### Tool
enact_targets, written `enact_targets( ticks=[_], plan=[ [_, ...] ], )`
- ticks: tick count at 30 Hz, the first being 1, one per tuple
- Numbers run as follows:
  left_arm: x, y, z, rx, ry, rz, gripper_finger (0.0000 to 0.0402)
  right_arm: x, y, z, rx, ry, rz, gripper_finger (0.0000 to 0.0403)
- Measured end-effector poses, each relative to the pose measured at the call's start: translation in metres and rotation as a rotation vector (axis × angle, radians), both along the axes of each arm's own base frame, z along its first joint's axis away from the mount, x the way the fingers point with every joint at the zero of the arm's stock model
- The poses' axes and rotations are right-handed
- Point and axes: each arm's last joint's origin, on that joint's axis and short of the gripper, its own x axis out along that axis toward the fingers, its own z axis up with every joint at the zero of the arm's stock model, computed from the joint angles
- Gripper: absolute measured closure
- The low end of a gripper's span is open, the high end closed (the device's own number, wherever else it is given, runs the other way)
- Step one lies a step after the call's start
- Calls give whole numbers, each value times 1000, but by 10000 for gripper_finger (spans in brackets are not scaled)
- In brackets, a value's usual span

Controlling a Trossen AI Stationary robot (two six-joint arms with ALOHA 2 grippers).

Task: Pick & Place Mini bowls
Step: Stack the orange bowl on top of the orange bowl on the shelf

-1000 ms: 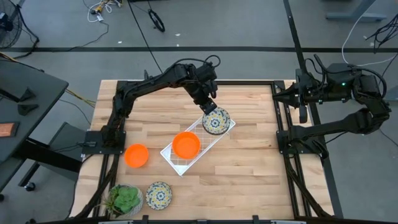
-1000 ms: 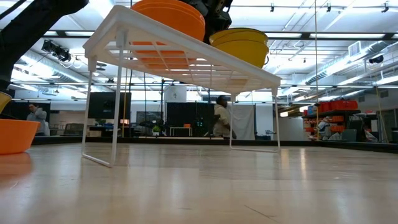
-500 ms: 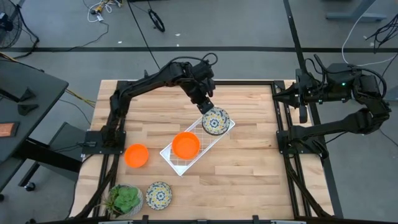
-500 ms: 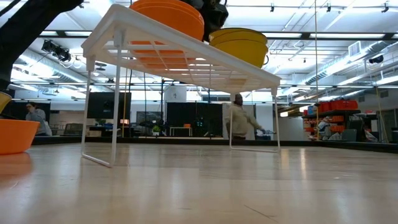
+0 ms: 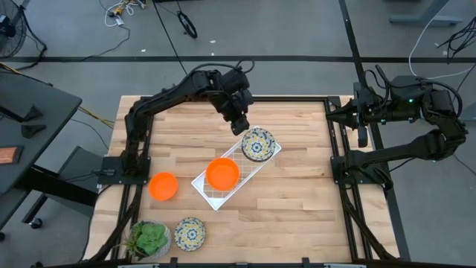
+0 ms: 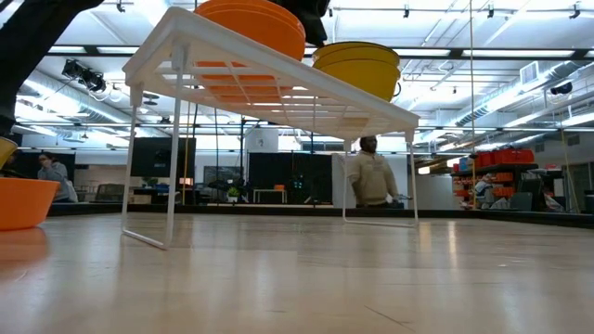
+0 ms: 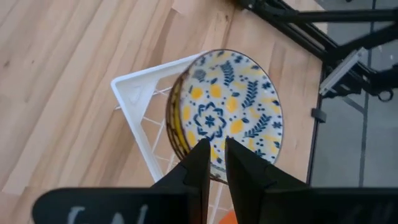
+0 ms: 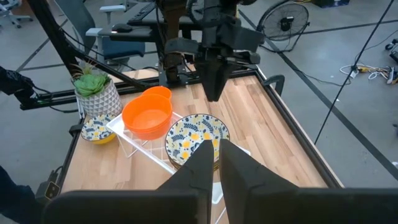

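A white wire rack (image 5: 202,184) stands on the table with two mini bowls on top: a floral one (image 5: 258,144) at its far right end and an orange one (image 5: 222,173) beside it. Both sit upright on their bases; the low view shows them as a yellow bowl (image 6: 358,67) and an orange bowl (image 6: 252,24). My left gripper (image 5: 241,125) hangs slightly open in the air just above and to the far left of the floral bowl (image 7: 227,106), touching nothing. My right gripper (image 8: 214,146) is shut and parked at the table's right edge.
On the table's near left part stand another orange bowl (image 5: 163,185), a second floral bowl (image 5: 190,233) and a potted green plant (image 5: 151,238). Bare wood lies right of and in front of the rack. A person (image 6: 371,178) stands in the room behind.
My left gripper has risen from beside the floral bowl and drawn back a little toward the table's far left; in the low view it has almost left the picture's top. The bowls and the rack have stayed put. A person in the background has walked to the right.
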Motion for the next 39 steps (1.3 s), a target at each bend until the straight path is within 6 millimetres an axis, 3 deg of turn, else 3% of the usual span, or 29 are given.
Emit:
enact_targets(
  ticks=[26, 34, 39],
  plan=[
    [2, -39, 5, 94, -18, -210, 348, 0, 0, 0, 0, 0, 0, 371],
    [-10, -41, 5, 112, -53, -203, 348, 0, 0, 0, 0, 0, 0, 371],
    [-31, -44, 3, 116, -122, -168, 348, 0, 0, 0, 0, 0, 0, 371]
  ],
)
